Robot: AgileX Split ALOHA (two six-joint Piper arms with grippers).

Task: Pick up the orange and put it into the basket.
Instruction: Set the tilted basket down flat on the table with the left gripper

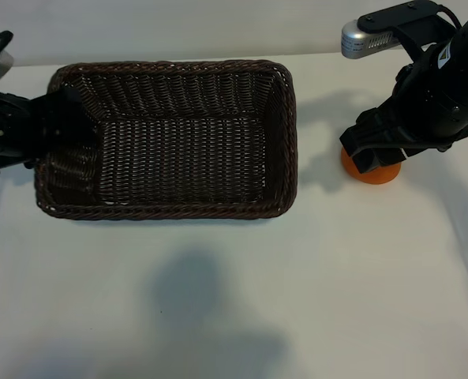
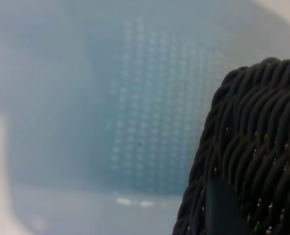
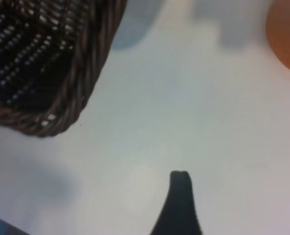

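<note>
Overhead, right tool [image 1: 373,160] — open, above orange [image 1: 373,171]

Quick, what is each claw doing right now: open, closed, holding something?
Left gripper: at the basket's left end, part open, holding its rim.
Right gripper: open above the orange, not gripping it.

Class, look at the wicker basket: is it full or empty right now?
Empty. The basket shows only bare woven floor inside; the orange sits on the table to its right, under the right gripper.
</note>
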